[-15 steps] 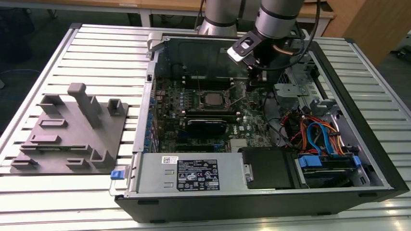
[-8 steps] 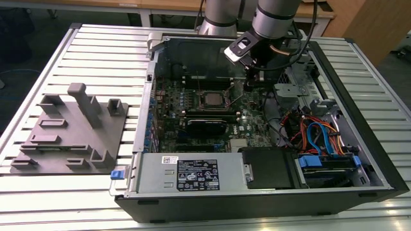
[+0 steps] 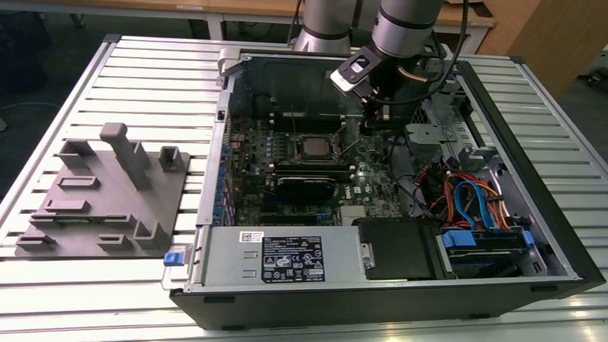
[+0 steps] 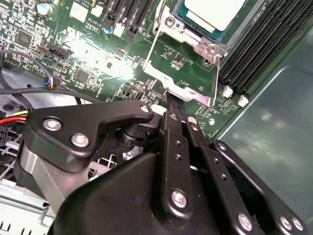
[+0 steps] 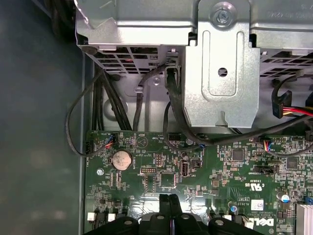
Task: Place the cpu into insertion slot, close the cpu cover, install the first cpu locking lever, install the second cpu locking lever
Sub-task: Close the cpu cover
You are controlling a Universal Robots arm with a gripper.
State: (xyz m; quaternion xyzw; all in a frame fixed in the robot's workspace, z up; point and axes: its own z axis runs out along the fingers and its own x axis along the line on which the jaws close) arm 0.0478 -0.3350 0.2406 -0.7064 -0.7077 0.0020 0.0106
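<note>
The cpu (image 4: pixel 212 12) lies with its silvery top up in the insertion slot (image 4: pixel 182 29) on the green board; the exterior view shows the cpu (image 3: pixel 312 147) mid-board inside the open computer case. The cpu cover (image 4: pixel 195 93) is swung open and stands tilted beside the slot, with green board visible through its window. My gripper (image 4: pixel 171 98) is shut, its black fingertips pressed together and just short of the cover's free outer edge. The first wrist view has the shut gripper (image 5: pixel 169 198) low over the board. In the exterior view the gripper (image 3: pixel 369 122) hangs to the right of the slot.
Long black memory slots (image 4: pixel 254 54) run beside the socket, next to the case wall (image 4: pixel 274 122). A metal drive cage (image 5: pixel 220 63) and black cables (image 5: pixel 112 103) sit beyond the board's edge. A grey fixture (image 3: pixel 105 192) stands on the slatted table at the exterior view's left.
</note>
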